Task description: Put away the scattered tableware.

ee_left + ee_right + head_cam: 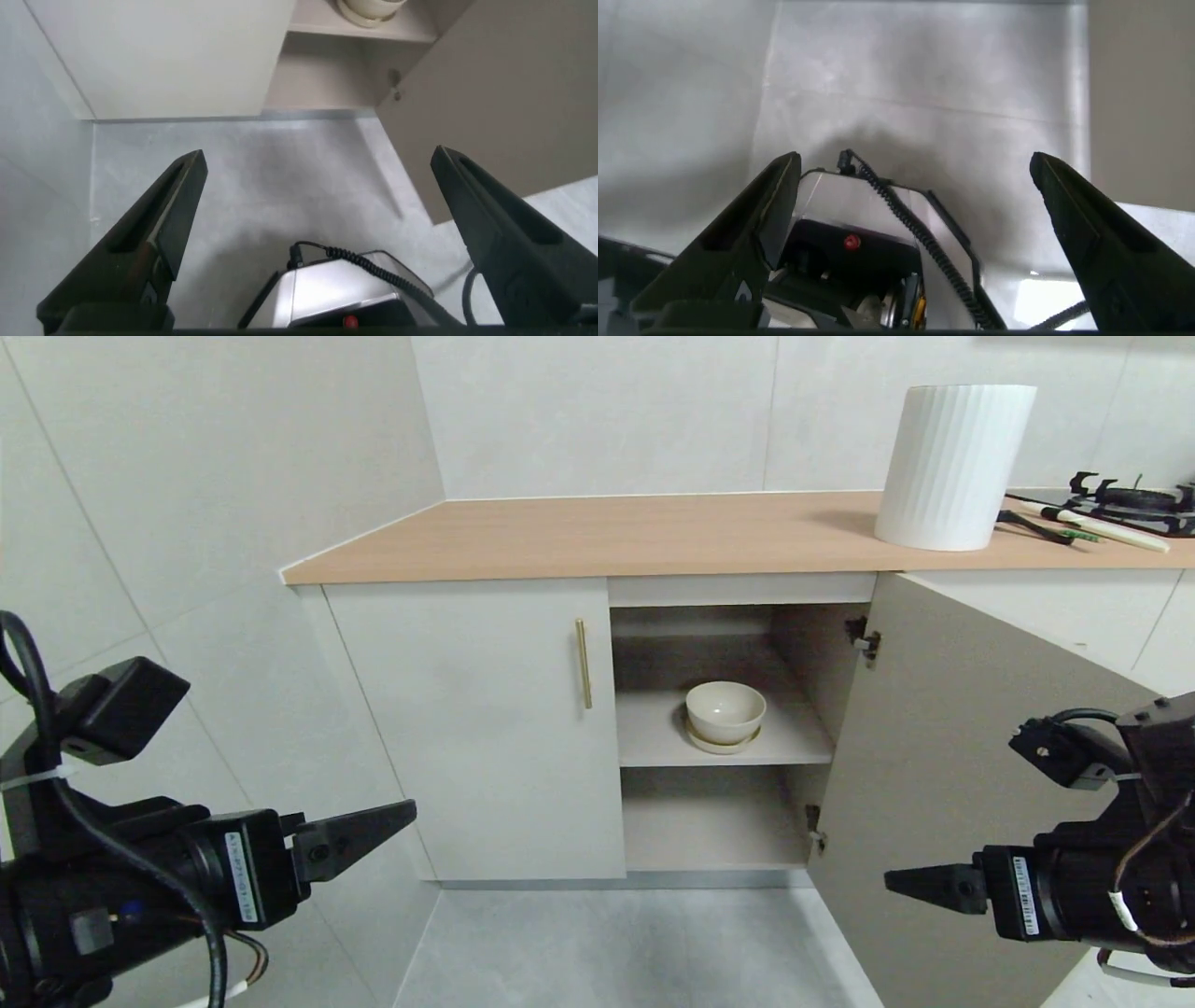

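Note:
A cream bowl (725,710) sits on a small cream plate (720,742) on the middle shelf (653,737) of the cabinet, whose right door (943,784) hangs wide. The bowl's edge (372,9) shows past the shelf in the left wrist view. My left gripper (373,831) is low at the left, in front of the shut left door, open and holding nothing (318,215). Low at the right, my right gripper (920,882) sits beside the swung-out door, also open and empty (915,215).
A tall white ribbed container (952,467) stands on the wooden countertop (607,532). Chopsticks and utensils (1083,523) lie beside it, near a gas hob (1139,504). The left door has a brass handle (583,663). Grey floor (616,943) lies below; the bottom shelf (709,831) is bare.

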Controlling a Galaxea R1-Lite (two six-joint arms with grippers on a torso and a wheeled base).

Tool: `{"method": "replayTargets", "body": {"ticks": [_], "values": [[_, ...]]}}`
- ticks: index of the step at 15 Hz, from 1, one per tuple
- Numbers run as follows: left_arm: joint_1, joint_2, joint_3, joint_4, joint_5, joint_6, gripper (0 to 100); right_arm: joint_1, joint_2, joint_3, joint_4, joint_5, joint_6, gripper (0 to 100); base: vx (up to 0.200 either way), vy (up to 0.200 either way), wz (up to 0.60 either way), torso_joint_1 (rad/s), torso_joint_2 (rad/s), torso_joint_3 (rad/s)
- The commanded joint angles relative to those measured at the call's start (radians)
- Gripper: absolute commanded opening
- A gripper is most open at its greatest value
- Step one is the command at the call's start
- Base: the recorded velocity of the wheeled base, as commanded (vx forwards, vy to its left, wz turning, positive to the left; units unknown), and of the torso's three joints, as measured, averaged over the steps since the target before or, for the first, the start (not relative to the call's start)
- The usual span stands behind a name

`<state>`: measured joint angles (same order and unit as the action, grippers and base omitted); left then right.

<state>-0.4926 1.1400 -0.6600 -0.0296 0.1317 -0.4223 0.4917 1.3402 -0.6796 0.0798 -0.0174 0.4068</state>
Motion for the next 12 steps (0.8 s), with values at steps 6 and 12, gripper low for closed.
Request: {"method": "replayTargets", "body": {"ticks": [6,12], "values": [[0.000,0.007,0.010,0.000,-0.001,0.000,100,-0.056,-0.006,-0.048,0.202,-0.001,-0.059,100,0.000,-0.200,0.00,0.006,0.00,0.002],[0.000,0.009,0.014,-0.003,-0.001,0.007,100,-0.124,-0.064,-0.225,0.595,-0.067,-0.102,100,0.000,-0.033,0.00,0.000,0.00,0.000]]}}
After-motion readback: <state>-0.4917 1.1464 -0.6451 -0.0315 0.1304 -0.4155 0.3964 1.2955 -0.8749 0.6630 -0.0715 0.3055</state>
